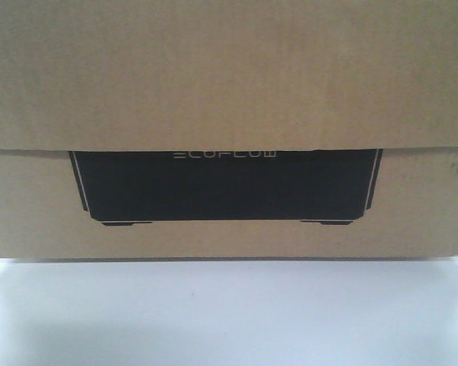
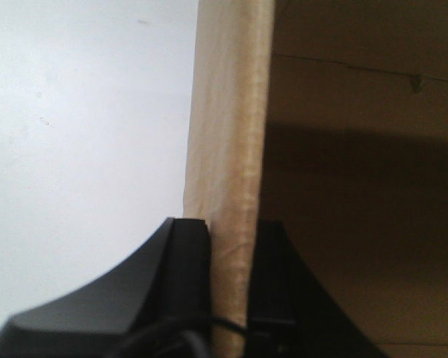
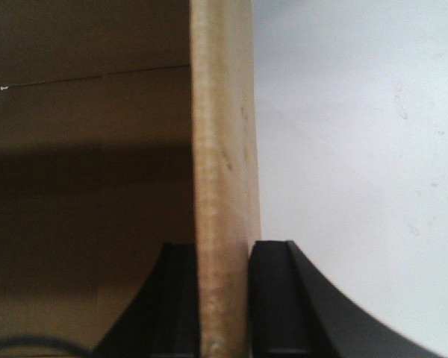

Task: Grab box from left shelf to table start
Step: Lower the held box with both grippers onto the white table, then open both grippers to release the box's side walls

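Observation:
The brown cardboard box [image 1: 229,76] fills the front view, its black ECOFLOW panel [image 1: 225,187] facing me, and it is held just above the white table [image 1: 229,313]. In the left wrist view my left gripper [image 2: 231,224] is shut on the box's upright side wall [image 2: 231,112], one finger outside and one inside. My right gripper [image 3: 224,246] is shut the same way on the opposite wall [image 3: 222,112]. The left shelf is out of view.
White table top lies outside the box beside each gripper [image 2: 82,134] [image 3: 358,149]. A bare strip of table runs along the front of the box. The box's dark interior shows behind each inner finger.

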Action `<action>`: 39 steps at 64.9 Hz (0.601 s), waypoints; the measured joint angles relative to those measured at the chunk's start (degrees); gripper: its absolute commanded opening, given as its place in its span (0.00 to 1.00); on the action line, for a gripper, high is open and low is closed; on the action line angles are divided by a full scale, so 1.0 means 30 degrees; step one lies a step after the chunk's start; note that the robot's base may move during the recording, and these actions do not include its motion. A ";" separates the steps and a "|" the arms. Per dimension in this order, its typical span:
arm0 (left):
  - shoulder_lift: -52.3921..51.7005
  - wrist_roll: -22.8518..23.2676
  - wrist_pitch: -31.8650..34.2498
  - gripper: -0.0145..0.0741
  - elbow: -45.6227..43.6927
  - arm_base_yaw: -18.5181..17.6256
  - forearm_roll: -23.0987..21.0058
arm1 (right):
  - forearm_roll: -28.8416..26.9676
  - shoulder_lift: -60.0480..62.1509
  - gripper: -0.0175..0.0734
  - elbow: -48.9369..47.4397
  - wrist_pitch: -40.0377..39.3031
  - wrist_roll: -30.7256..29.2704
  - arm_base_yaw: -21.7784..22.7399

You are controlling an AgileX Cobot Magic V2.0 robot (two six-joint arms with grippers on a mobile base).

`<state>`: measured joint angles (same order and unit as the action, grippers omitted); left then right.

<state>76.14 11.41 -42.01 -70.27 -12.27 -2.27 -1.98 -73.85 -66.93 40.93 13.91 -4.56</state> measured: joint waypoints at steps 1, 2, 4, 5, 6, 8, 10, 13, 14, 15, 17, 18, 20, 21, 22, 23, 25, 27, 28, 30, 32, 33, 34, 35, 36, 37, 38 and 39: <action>0.0000 -0.0043 0.0000 0.07 0.0000 0.0000 0.0000 | 0.0000 0.0000 0.31 0.0000 0.0000 0.0000 0.0000; 0.0000 -0.0081 0.0000 0.09 0.0000 0.0000 0.0000 | 0.0000 0.0000 0.33 0.0000 -0.0032 0.0000 0.0000; 0.0000 -0.0134 -0.0072 0.17 0.0000 0.0000 0.0000 | 0.0000 0.0000 0.38 0.0000 -0.0032 0.0000 0.0000; 0.0000 -0.0131 -0.0074 0.20 0.0000 0.0000 0.0000 | 0.0000 0.0000 0.43 0.0000 -0.0032 0.0000 0.0000; 0.0000 -0.0131 -0.0132 0.25 0.0000 0.0000 0.0000 | 0.0000 0.0000 0.46 0.0000 -0.0032 0.0000 0.0000; 0.0028 -0.0131 -0.0200 0.34 0.0000 0.0000 -0.0042 | 0.0000 0.0000 0.53 0.0000 -0.0032 0.0000 0.0000; 0.0028 -0.0131 -0.0212 0.42 0.0000 0.0000 -0.0079 | -0.0041 0.0000 0.60 0.0000 0.0010 0.0000 0.0000; 0.0070 0.0017 0.0061 0.55 -0.0038 0.0038 -0.0079 | -0.0035 0.0000 0.71 0.0000 -0.0119 0.0034 0.0000; 0.0070 0.0021 0.0193 0.58 -0.0038 0.0038 -0.0079 | -0.0035 0.0000 0.74 0.0000 -0.0220 0.0034 0.0000; 0.0111 0.0117 0.0341 0.60 -0.0082 0.0078 -0.0079 | -0.0035 0.0000 0.76 0.0000 -0.0308 0.0034 0.0000; 0.0142 0.0248 0.0587 0.64 -0.0120 0.0113 -0.0135 | -0.0035 0.0037 0.80 0.0000 -0.0462 0.0034 0.0000; 0.0190 0.0287 0.0675 0.64 -0.0151 0.0147 -0.0171 | -0.0035 0.0038 0.81 -0.0038 -0.0546 0.0034 0.0000; 0.0258 0.0333 0.0764 0.64 -0.0151 0.0147 -0.0221 | -0.0035 0.0038 0.82 -0.0038 -0.0592 0.0034 0.0000; 0.0268 0.0373 0.0829 0.64 -0.0162 0.0147 -0.0221 | -0.0035 0.0038 0.81 -0.0038 -0.0624 0.0034 0.0000; 0.0305 0.0376 0.0866 0.64 -0.0162 0.0147 -0.0252 | -0.0035 0.0038 0.81 -0.0038 -0.0624 0.0034 0.0000; 0.0307 0.0376 0.0910 0.63 -0.0162 0.0187 -0.0252 | -0.0035 0.0038 0.81 -0.0038 -0.0624 0.0034 0.0000; 0.0336 0.0423 0.0940 0.62 -0.0162 0.0187 -0.0283 | -0.0035 0.0038 0.80 -0.0038 -0.0624 0.0034 0.0000; 0.0336 0.0423 0.1032 0.60 -0.0162 0.0187 -0.0283 | -0.0035 0.0038 0.79 -0.0038 -0.0675 0.0034 0.0000; 0.0336 0.0455 0.1135 0.59 -0.0162 0.0187 -0.0283 | -0.0035 0.0038 0.79 -0.0038 -0.0667 0.0034 0.0000; 0.0336 0.0455 0.1306 0.57 -0.0193 0.0187 -0.0283 | -0.0035 0.0038 0.77 -0.0074 -0.0700 0.0034 0.0000; 0.0336 0.0455 0.1525 0.54 -0.0277 0.0187 -0.0295 | -0.0035 0.0038 0.74 -0.0135 -0.0700 0.0034 0.0000; 0.0336 0.0455 0.1560 0.52 -0.0329 0.0187 -0.0329 | -0.0035 0.0038 0.72 -0.0184 -0.0700 0.0034 0.0000; 0.0336 0.0455 0.1657 0.48 -0.0426 0.0187 -0.0329 | -0.0035 0.0073 0.68 -0.0245 -0.0700 0.0034 0.0000; 0.0336 0.0455 0.1697 0.44 -0.0518 0.0187 -0.0329 | -0.0035 0.0074 0.65 -0.0384 -0.0700 0.0034 0.0000; 0.0336 0.0455 0.1737 0.41 -0.0627 0.0187 -0.0339 | -0.0035 0.0109 0.62 -0.0476 -0.0648 0.0034 0.0000; 0.0336 0.0455 0.1739 0.37 -0.0747 0.0187 -0.0374 | -0.0035 0.0170 0.58 -0.0573 -0.0607 0.0034 0.0000; 0.0296 0.0455 0.1739 0.33 -0.0944 0.0187 -0.0372 | -0.0035 0.0220 0.53 -0.0726 -0.0512 0.0034 0.0000; 0.0295 0.0461 0.1739 0.27 -0.1086 0.0187 -0.0372 | -0.0035 0.0320 0.46 -0.0836 -0.0474 0.0034 0.0000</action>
<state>77.03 12.79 -36.80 -73.52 -11.71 -3.38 -2.09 -72.89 -69.44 39.51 14.02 -4.56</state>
